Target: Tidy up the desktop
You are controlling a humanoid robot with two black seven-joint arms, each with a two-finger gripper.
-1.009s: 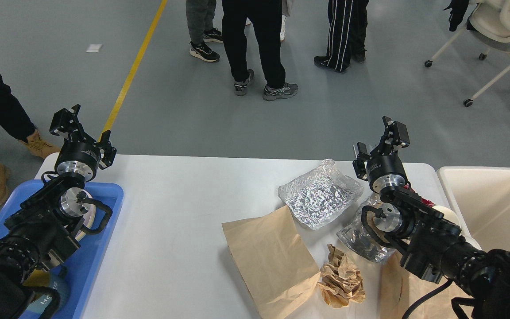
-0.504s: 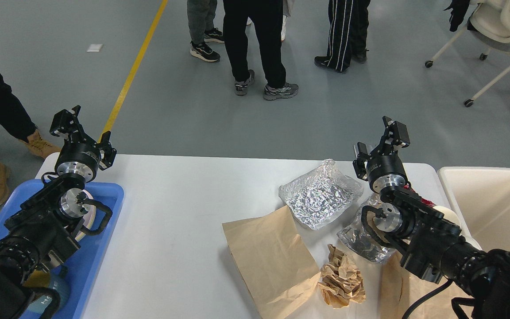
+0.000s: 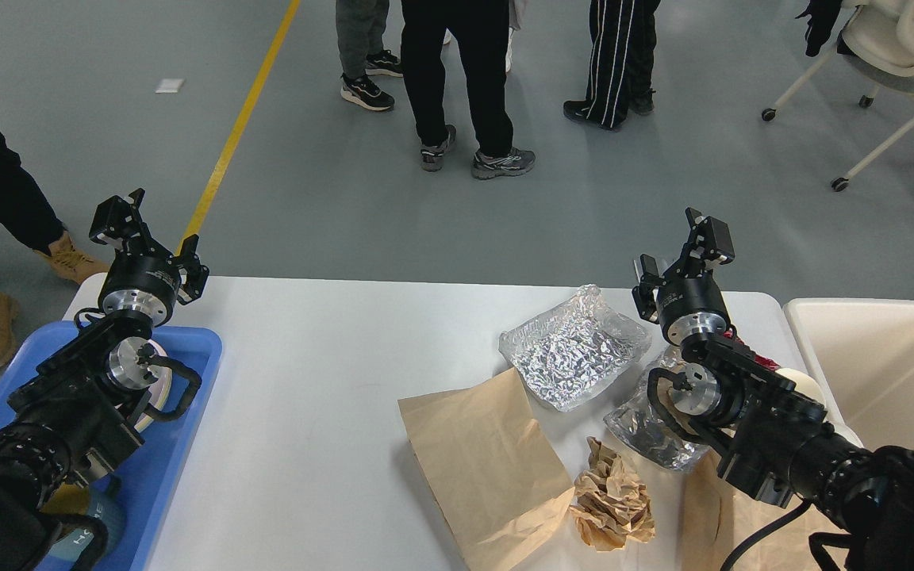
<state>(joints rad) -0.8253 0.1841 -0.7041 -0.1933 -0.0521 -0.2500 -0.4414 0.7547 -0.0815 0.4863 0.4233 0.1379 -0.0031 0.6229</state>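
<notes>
The desktop [image 3: 322, 381] fills the middle of the view, between a blue tray [image 3: 187, 412] at its left end and a cream bin [image 3: 885, 373] at its right. On its right half lie a foil sheet [image 3: 572, 349], a flat paper bag [image 3: 489, 464] and crumpled paper [image 3: 612, 507]. Both the left gripper [image 3: 151, 246] and the right gripper [image 3: 683, 258] are raised, with fingers spread and holding nothing.
</notes>
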